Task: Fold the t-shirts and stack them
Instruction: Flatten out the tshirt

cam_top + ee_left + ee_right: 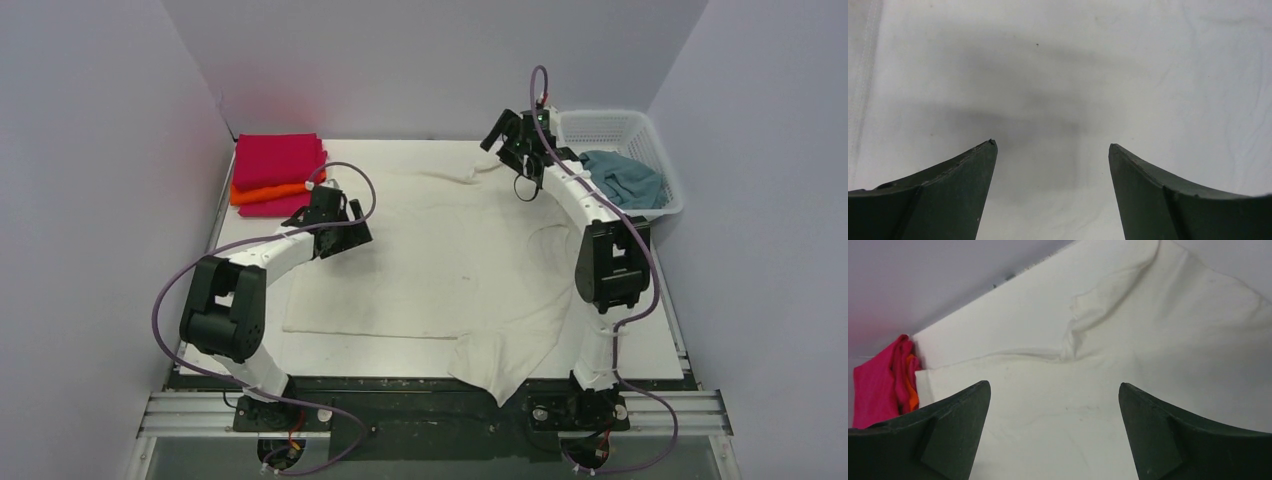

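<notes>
A cream t-shirt (pixel 440 260) lies spread flat over the middle of the table, one sleeve hanging over the front edge. It also fills the left wrist view (pixel 1058 75) and the right wrist view (pixel 1108 370). My left gripper (pixel 345 235) is open and empty, low over the shirt's left part. My right gripper (pixel 510 135) is open and empty, above the shirt's far right sleeve. Folded magenta-pink tees (pixel 278 160) with an orange one (pixel 268 192) between them are stacked at the far left; they also show in the right wrist view (pixel 883 385). A grey-blue tee (pixel 625 178) lies in the basket.
A white mesh basket (pixel 650 130) stands at the far right corner. Grey walls close in the table at the back and both sides. The right arm's elbow (pixel 610 262) hangs by the shirt's right side.
</notes>
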